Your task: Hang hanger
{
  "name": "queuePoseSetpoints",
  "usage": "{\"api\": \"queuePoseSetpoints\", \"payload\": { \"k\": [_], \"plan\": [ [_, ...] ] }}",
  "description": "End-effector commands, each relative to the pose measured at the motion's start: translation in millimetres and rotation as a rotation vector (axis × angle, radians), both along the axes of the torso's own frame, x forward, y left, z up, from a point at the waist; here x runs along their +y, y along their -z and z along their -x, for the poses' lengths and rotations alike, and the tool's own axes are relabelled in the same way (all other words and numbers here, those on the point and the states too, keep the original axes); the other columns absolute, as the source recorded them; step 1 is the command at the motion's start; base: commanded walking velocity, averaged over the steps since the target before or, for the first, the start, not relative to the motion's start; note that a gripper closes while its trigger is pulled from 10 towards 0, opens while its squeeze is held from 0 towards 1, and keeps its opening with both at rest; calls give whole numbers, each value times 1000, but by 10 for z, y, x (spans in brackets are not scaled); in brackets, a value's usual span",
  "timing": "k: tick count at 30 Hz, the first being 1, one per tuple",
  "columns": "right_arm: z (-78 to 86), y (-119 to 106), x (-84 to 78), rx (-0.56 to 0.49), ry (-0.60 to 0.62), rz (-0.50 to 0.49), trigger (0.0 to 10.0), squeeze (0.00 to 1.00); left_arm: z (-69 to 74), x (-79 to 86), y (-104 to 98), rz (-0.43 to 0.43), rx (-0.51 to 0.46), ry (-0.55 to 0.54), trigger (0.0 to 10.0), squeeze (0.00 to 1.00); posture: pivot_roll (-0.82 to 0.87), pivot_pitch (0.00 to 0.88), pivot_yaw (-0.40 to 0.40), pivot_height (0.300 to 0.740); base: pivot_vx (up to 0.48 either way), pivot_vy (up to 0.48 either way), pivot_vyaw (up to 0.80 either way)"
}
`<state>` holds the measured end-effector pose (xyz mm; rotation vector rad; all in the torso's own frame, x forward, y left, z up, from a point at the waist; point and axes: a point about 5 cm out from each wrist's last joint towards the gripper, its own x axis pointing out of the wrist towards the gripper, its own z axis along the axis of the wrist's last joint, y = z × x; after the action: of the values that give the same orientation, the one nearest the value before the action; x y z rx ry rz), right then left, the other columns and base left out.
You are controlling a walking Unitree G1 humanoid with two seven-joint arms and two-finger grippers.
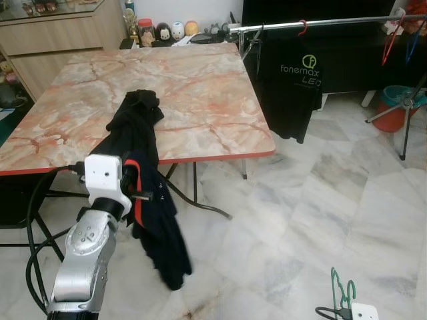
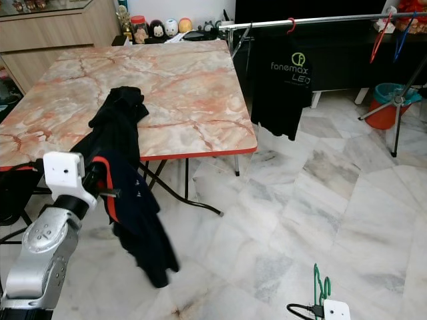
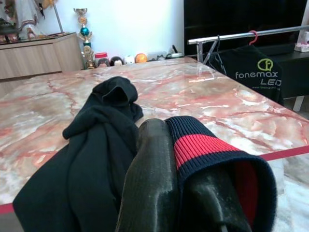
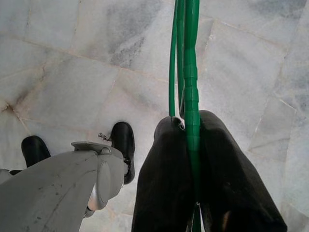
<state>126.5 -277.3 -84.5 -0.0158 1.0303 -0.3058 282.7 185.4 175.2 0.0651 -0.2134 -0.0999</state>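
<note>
The left gripper is clamped on the red-striped collar of a dark navy garment, just off the near edge of the pink marble-patterned counter. A separate black garment lies bunched on that counter; the navy one hangs toward the marble floor. The right gripper, low over the floor and well apart from the counter, pinches a green wire hanger. Beyond the counter's far corner, a black printed T-shirt hangs on a silver rail.
</note>
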Motion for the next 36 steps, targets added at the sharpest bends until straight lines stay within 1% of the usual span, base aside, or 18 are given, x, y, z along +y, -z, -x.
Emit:
{"api": "queuePoseSetpoints", "payload": {
  "k": [1, 15, 26, 28, 29, 30, 31, 32, 33, 34, 35, 36],
  "plan": [
    [0, 3, 7, 0, 1, -5, 10000, 0, 4, 21, -131, -10, -48, -7, 10000, 0, 48, 0, 47, 740, 274, 0, 0],
    [7, 3, 3, -1, 5, -7, 10000, 0, -30, 52, -221, -28, -70, -1, 10000, 0, 53, 0, 46, 740, 328, 0, 0],
    [3, 4, 6, 3, -3, -8, 10000, 0, -138, 27, -456, -16, -131, 17, 10000, 0, 49, 0, 51, 740, 370, 0, 0],
    [3, 4, 7, 3, -2, -8, 10000, 0, -177, 43, -536, -15, -149, 15, 10000, 0, 51, 0, 51, 740, 379, 0, 0],
    [1, 3, 6, 3, -1, -8, 10000, 0, -242, 80, -668, 24, -177, 0, 10000, 0, 58, 0, 47, 740, 398, 0, 0],
    [0, 3, 6, 3, -1, -8, 10000, 0, -283, 78, -768, 3, -204, 13, 10000, 0, 59, 0, 48, 740, 394, 0, 0],
    [-1, 4, 9, 4, -2, -8, 10000, 0, -347, 80, -927, -36, -243, 32, 10000, 0, 60, 0, 50, 740, 398, 0, 0],
    [-2, 4, 10, 4, -2, -9, 10000, 0, -359, 81, -958, -45, -250, 35, 10000, 0, 60, 0, 50, 740, 398, 0, 0],
    [-4, 3, 8, 3, 0, -9, 10000, 0, -461, 96, -1077, -51, -253, 37, 10000, 0, 66, 0, 48, 740, 401, 0, 0],
    [-4, 2, 8, 3, 0, -10, 10000, 0, -503, 89, -1141, -61, -263, 47, 10000, 0, 66, 0, 48, 740, 398, 0, 0],
    [-4, 2, 8, 3, 0, -10, 10000, 0, -503, 89, -1141, -61, -263, 47, 10000, 0, 66, 0, 48, 740, 398, 0, 0],
    [-8, 2, 9, 4, -1, -10, 10000, 0, -584, 56, -1250, -99, -278, 66, 10000, 0, 72, 0, 49, 740, 416, 0, 0]
  ]
}}
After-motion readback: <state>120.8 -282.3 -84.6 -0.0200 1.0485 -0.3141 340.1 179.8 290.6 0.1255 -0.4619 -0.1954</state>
